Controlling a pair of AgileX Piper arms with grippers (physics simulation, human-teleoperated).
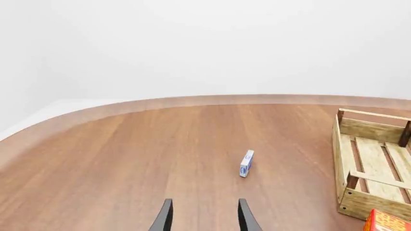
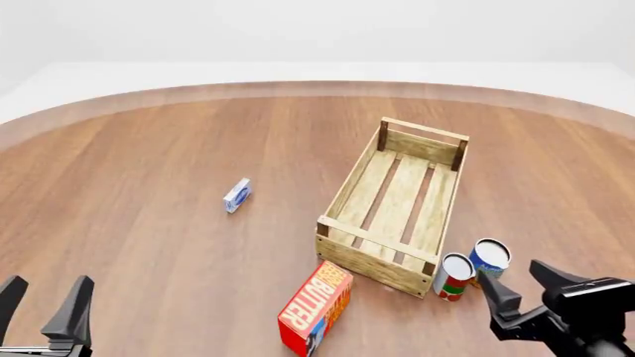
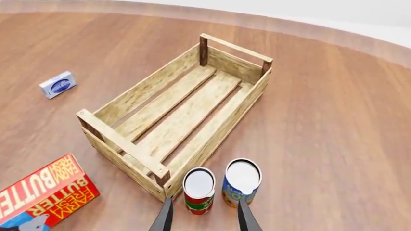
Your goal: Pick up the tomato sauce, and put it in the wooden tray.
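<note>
Your right gripper (image 2: 528, 286) hangs with fingers spread and nothing between them, near the small red, green and white tomato sauce can (image 2: 454, 277). That can stands upright on the brown table (image 2: 149, 223), just beside the long light-wood tray's (image 2: 340, 199) near corner and close to a blue-and-yellow can (image 2: 488, 260). Your left gripper (image 2: 44, 305) is likewise spread and empty.

The left gripper (image 2: 44, 305) and right gripper (image 2: 523, 286) run off the front view's bottom edge, the butter box (image 1: 386, 222) is cropped to one corner in the left wrist view, and the small blue-and-white box's (image 2: 237, 195) print is unreadable.
</note>
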